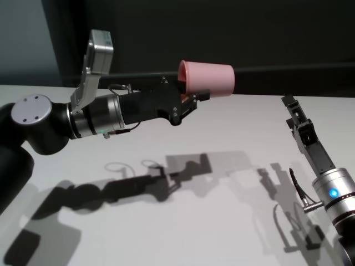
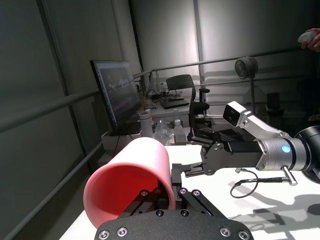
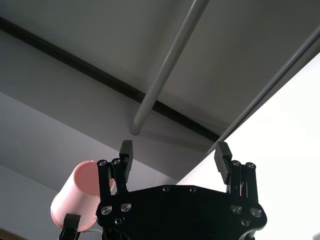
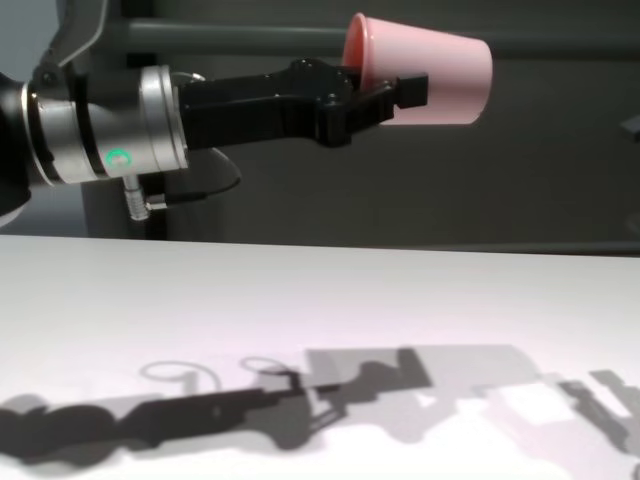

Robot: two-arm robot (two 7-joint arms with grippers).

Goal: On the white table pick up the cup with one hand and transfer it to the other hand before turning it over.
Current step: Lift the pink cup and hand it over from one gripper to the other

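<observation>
Holding the cup [image 1: 206, 78] sideways, well above the counter [image 1: 222, 183], the left claw [image 1: 191, 95] grips its rim: pickup done. At 3 o'clock, the right claw [image 1: 293, 112] waits, apparently spread wide and empty; transfer and turning remain.

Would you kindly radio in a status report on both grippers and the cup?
Left gripper shut on small pink plastic cup, held sideways above white table. Right gripper open, short of it. Nothing between them.
</observation>
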